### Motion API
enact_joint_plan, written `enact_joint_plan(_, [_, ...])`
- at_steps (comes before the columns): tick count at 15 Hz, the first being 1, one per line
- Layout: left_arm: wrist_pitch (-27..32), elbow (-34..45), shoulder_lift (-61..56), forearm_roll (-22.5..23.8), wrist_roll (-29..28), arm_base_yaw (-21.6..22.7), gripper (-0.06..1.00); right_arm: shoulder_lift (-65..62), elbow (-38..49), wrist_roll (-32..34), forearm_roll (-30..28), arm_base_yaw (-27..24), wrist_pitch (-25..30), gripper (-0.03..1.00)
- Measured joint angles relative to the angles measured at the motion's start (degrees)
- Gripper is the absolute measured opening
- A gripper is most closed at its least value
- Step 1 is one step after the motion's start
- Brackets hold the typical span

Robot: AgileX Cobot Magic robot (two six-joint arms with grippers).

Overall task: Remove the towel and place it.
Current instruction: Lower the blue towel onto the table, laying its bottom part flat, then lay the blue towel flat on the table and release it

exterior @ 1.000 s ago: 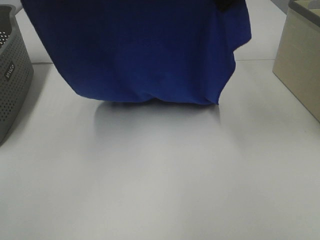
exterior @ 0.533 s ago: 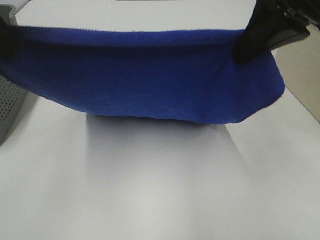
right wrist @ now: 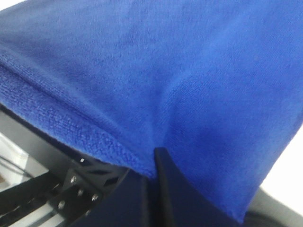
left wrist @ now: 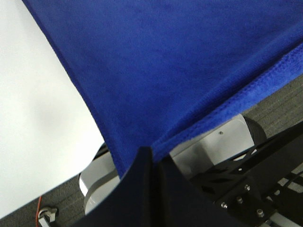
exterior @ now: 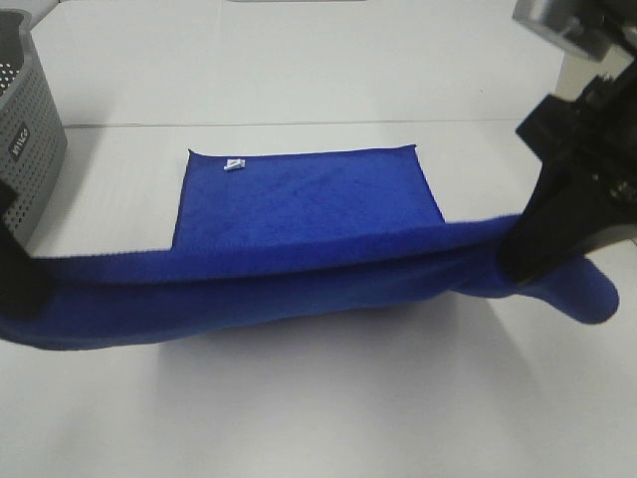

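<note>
Towel: hanging a second ago, now far half flat on table; near edge stretched between left hand and right hand, both clamped on it. Placement nearly done.

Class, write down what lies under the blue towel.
The towel's far part lies flat on the white table. Its lifted near edge hangs above plain tabletop and shadow. Whatever sits beneath the flat part is covered and cannot be seen.
</note>
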Motion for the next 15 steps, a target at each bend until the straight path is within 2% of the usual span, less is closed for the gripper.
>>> enact_joint_plan(8, [-0.29, 15.99, -0.11, -7.96, 2.52, 0.00, 0.00, 2.52, 19.82, -4.98, 7.22, 0.00, -1.95, 0.02])
enact_joint_plan(12, [-0.46, 17.88, 5.33, -7.85, 2.92, 0.00, 0.00, 10.60, 21.49, -10.26, 9.97, -0.17, -4.30, 0.02])
enact_joint_plan(15, [-2.81, 17.93, 13.52, -8.02, 5.90, 0.00, 0.00, 17.93, 21.66, -13.06, 10.03, -0.29, -4.87, 0.02])
